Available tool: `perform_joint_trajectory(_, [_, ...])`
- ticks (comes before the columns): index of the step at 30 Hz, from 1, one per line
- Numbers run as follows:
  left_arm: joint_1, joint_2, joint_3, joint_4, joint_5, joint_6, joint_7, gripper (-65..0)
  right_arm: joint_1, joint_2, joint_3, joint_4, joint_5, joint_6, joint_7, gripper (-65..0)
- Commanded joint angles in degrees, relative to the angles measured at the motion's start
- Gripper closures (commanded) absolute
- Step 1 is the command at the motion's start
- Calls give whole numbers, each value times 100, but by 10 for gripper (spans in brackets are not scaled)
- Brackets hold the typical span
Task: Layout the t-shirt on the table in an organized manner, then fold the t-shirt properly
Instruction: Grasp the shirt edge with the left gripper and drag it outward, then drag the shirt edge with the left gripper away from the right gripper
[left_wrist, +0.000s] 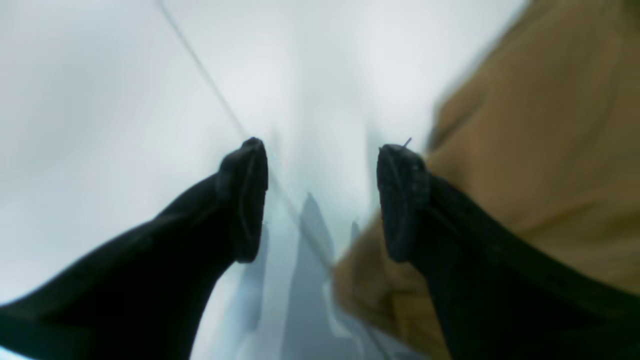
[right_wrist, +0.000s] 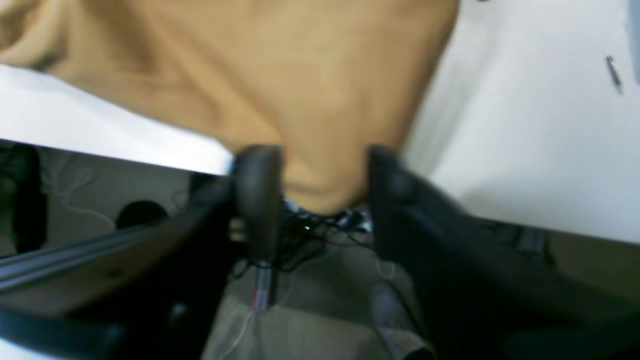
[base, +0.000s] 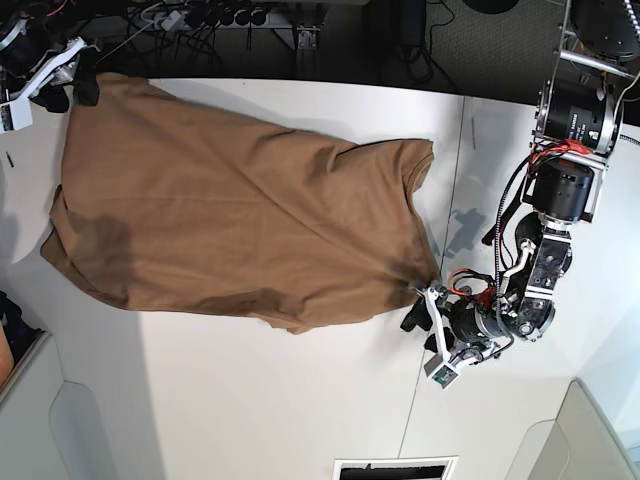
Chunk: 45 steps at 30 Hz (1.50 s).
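T-shirt (base: 230, 220) lay spread across the left and middle of the table (base: 300, 410), wrinkled, one corner reaching the far-left table edge. Left gripper (left_wrist: 322, 200) sat low over the white top just beside the shirt's near-right corner, jaws apart, nothing between them. Right gripper (right_wrist: 325, 185) hung at that far-left corner, jaws parted; cloth lay between them, though actual contact could not be told.

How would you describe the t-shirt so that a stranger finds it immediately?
Look at the big white table. Spread across its left and middle part lies the t-shirt, a plain brown cloth. It is the only soft, coloured thing there; beside it are only black robot arms.
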<state>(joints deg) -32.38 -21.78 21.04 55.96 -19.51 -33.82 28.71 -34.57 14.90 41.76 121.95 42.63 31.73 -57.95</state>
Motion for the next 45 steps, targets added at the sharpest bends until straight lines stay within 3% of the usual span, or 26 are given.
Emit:
perform_joint_trajectory(1, [-188, -72, -33, 94, -240, -210, 7, -374, 31, 66, 52, 142, 70, 7, 122, -302])
perform_joint_trajectory(4, [-186, -79, -33, 107, -831, -612, 267, -373, 267, 63, 94, 234, -37, 2, 256, -302])
perform_joint_trajectory(7, [-179, -96, -33, 107, -1360, -618, 590, -373, 675, 63, 103, 192, -295, -39, 468, -302])
perform_joint_trajectory(12, [-155, -96, -33, 109, -2365, -618, 1408, -373, 1429, 66, 98, -527, -1088, -658, 841, -302])
perform_joint_trajectory(16, [-33, -114, -33, 149, -2780, -618, 1545, -373, 2070, 68, 98, -1622, -1224, -708, 890, -302])
perform_joint_trajectory(23, [688, -109, -33, 564, -2649, -618, 1617, -373, 2857, 63, 35, -2975, -955, -348, 933, -302])
perform_joint_trajectory(31, [1156, -260, -33, 557, -1818, -618, 979, -373, 2946, 61, -896, -3432, -833, -302, 872, -295])
perform_joint_trajectory(33, [1222, -323, -33, 557, -1696, -618, 863, -373, 2949, 66, -1156, -3432, -835, -304, 868, -231])
perform_joint_trajectory(37, [1261, -337, -33, 546, -1307, -618, 859, -373, 2949, 66, -1327, -3405, -835, -232, 868, 0])
perform_joint_trajectory(45, [1257, -601, -33, 544, -1102, -618, 767, -373, 2946, 83, -868, -2435, -1047, -151, 708, 0])
